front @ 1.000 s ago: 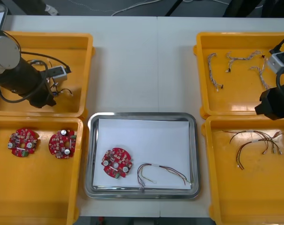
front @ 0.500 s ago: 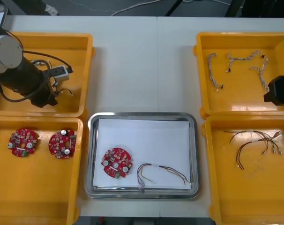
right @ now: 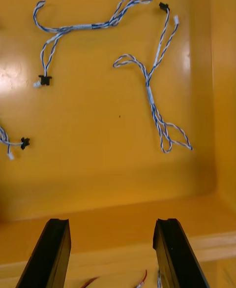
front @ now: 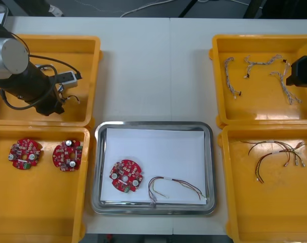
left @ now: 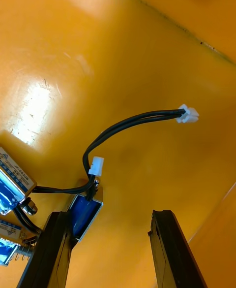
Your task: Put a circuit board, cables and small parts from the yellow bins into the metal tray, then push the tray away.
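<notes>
My left gripper [left: 110, 246] is open and low inside the far left yellow bin [front: 87, 55]. A small metal part [left: 83, 213] with a blue body lies against the inner side of one finger. Its black cable [left: 130, 124] ends in a white plug. My right gripper [right: 112, 251] is open above the far right yellow bin [front: 219, 76], short of the twisted blue and white cables [right: 152, 98]. The metal tray [front: 100, 167], white inside, holds a red circuit board [front: 126, 176] and a red and yellow cable [front: 176, 186].
Two more red circuit boards [front: 67, 155] lie in the near left bin [front: 42, 212]. Thin dark cables [front: 275, 154] lie in the near right bin [front: 275, 212]. More small metal parts [left: 12, 184] sit beside the left fingers. My right arm [front: 301, 72] is at the table's right edge.
My right arm has drawn back from the wall between the right bins to the far right bin. My left arm has shifted slightly within its bin.
</notes>
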`<state>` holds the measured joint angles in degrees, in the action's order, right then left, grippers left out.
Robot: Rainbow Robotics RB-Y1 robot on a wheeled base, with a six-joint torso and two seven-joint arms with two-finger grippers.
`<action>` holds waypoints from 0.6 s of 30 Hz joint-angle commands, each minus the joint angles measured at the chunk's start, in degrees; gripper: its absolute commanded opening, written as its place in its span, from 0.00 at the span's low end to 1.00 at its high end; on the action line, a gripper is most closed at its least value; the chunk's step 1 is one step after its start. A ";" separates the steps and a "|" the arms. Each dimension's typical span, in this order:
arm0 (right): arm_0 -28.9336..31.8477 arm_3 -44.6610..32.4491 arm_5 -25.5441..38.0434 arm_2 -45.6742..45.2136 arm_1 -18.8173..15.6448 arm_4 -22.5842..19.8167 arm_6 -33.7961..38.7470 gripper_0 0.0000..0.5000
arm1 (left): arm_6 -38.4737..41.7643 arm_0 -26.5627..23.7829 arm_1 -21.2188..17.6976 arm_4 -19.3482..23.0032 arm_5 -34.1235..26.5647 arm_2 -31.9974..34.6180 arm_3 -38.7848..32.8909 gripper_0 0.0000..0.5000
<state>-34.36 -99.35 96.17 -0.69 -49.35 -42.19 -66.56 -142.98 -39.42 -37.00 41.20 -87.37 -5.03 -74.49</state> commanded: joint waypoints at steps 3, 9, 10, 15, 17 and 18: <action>-5.28 6.27 -6.17 3.06 -0.75 0.80 -6.56 1.00 | 2.26 -3.30 1.05 -0.86 0.97 -1.29 0.48 0.92; -6.42 13.22 -11.97 3.33 -0.75 1.06 -14.12 1.00 | 2.26 -4.44 1.05 -0.42 5.10 -3.67 4.44 0.92; -6.42 13.66 -12.32 3.33 -0.83 1.06 -14.65 1.00 | 2.18 -4.53 1.05 -0.42 5.37 -3.76 4.70 0.92; -6.77 18.23 -15.84 3.86 -0.75 0.53 -18.52 1.00 | 2.09 -4.53 1.05 -0.33 5.37 -3.93 4.79 0.68; -7.39 20.07 -16.89 4.47 -0.75 0.45 -18.69 1.00 | 2.09 -4.53 1.05 -0.33 5.28 -3.93 4.79 0.39; -8.00 21.48 -17.69 5.17 -0.75 0.36 -18.87 1.00 | 2.18 -4.53 1.05 -0.24 5.19 -3.93 4.79 0.15</action>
<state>-38.72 -80.32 80.23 2.29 -49.35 -41.74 -84.88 -142.98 -41.75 -36.90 40.83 -82.33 -8.36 -69.43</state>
